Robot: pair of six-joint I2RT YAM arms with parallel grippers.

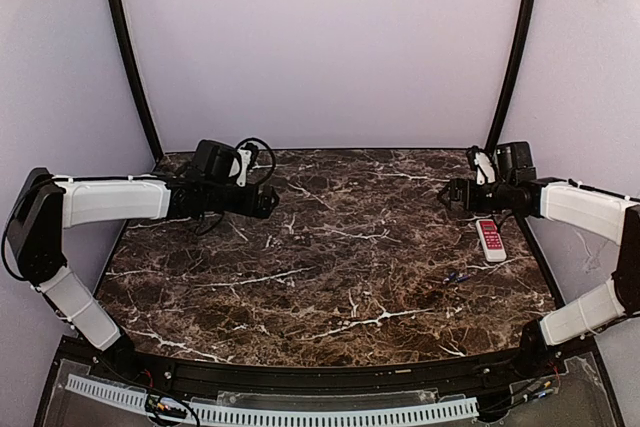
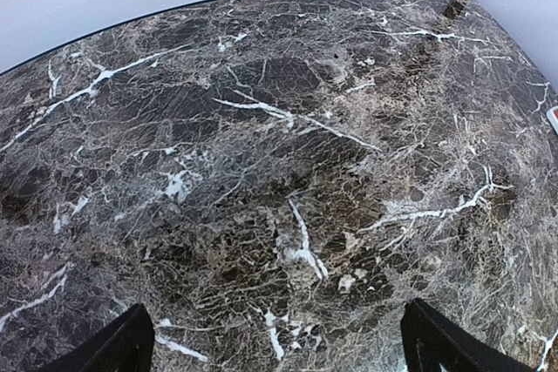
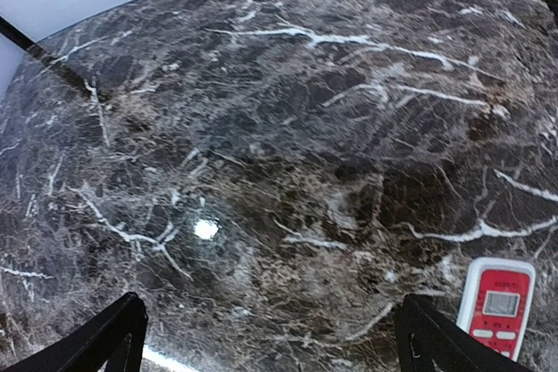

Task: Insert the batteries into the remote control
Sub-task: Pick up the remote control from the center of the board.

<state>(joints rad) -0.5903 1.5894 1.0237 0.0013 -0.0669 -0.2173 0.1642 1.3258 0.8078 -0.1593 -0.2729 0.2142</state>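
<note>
Hard bits first: the tiny dark bluish cylindrical batteries [image 1: 457, 276] are just specks in the top view, lying on the right side of the dark brown, white-veined marble counter [image 1: 330, 247]. I can't make out which way they point, and neither wrist view catches them.

The small slim red-faced remote control [image 1: 490, 240] with pale buttons and a white rim lies face up by the right edge, a little farther back than the batteries. The right wrist view cuts off its lower end, so only a grey display and a couple of buttons show.

The right pincer [image 1: 450, 195] hangs just far-left of the remote control, not touching it, its fingers [image 3: 436, 337] spread wide and empty. The left pincer [image 1: 265, 203] sits well apart at far left, spread wide and empty too, with only its dark fingertips [image 2: 113, 350] peeking in.
</note>
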